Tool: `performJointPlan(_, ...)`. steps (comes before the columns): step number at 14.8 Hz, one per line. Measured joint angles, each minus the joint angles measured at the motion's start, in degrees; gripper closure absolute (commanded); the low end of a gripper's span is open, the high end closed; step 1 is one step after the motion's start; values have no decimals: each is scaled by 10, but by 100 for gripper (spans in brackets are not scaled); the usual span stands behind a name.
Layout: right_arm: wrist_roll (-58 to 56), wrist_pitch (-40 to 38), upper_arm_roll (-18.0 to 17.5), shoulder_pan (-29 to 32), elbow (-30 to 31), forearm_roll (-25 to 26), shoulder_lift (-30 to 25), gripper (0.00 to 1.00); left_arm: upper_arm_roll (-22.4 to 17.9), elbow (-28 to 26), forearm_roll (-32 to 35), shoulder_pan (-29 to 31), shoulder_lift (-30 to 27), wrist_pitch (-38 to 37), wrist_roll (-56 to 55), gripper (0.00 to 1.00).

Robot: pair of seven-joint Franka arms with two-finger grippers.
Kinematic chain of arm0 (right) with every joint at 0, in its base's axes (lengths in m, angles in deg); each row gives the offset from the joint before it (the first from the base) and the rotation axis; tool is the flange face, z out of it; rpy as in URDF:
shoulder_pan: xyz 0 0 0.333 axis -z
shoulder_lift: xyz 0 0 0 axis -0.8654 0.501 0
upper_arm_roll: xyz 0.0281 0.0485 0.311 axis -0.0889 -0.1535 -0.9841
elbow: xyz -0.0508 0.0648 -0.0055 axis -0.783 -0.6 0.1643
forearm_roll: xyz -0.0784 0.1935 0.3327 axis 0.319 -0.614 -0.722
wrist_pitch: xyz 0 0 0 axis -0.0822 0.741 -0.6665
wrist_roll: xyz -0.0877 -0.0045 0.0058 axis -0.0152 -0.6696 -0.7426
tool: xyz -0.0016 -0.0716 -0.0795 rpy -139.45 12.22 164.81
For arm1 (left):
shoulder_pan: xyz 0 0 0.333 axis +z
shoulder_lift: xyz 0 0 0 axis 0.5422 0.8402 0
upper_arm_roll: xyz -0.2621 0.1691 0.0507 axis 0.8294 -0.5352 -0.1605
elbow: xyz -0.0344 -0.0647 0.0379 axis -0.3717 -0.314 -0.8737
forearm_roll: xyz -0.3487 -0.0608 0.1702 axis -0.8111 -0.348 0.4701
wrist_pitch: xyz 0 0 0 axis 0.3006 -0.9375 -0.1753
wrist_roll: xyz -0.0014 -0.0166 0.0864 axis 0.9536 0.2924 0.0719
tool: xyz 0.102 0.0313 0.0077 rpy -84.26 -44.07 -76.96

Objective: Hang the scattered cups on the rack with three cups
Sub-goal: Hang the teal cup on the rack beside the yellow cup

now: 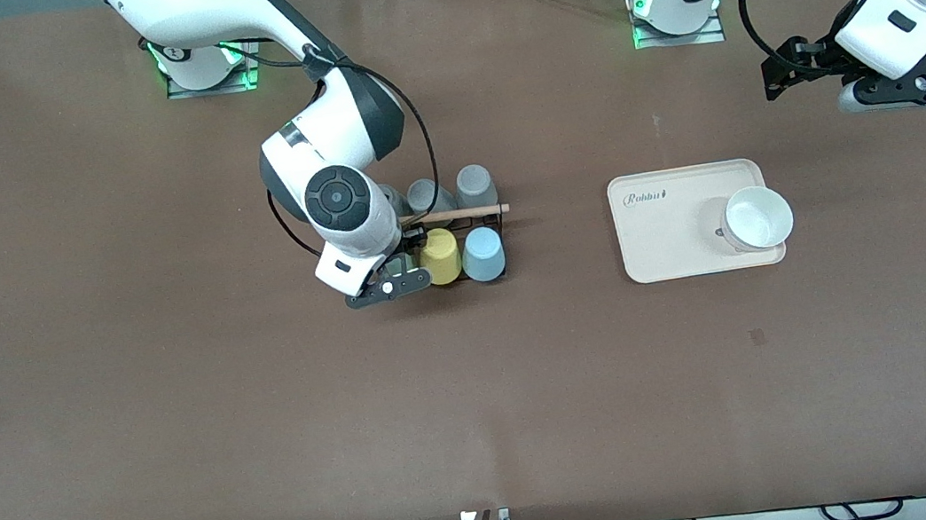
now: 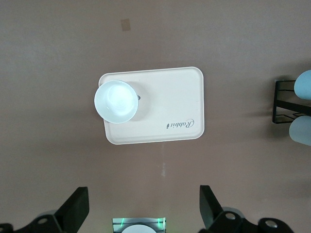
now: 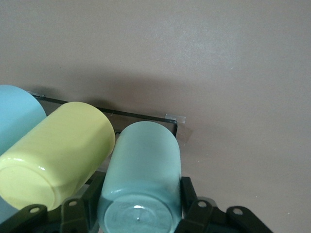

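Right gripper [image 3: 141, 213] stood at the rack [image 1: 461, 247], fingers [image 3: 190, 209] closed against both sides of the pale green cup [image 3: 141, 179], which lay tilted, base toward the wrist camera, just beside the yellow cup [image 3: 56, 153]; the blue cup [image 1: 483, 254] sat next along on the same row, already on its peg. Grey cups [image 1: 474, 184] occupied the row farther from the front camera, under the wooden rod [image 1: 457, 214].

Judged step: seating the last scattered cup on its peg; whether it was fully home could not be seen. Next move would call for parting the fingers cleanly and withdrawing without nudging the yellow cup or dragging the light wire frame.

Left gripper [image 2: 141, 208] waited over bare table toward the left arm's end, fingers [image 2: 206, 204] spread wide, holding nothing.

Table [image 1: 183, 440] was flat brown matting, mostly bare; a cream tray [image 1: 666, 242] carried a white bowl [image 1: 757, 218]. Cables and aluminium framing edged the table.
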Motion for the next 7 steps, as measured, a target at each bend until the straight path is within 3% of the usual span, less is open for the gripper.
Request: performJointPlan(7,0,-15,10,1,-32,1,-1,0,0,0,0,0,0,0,0,0)
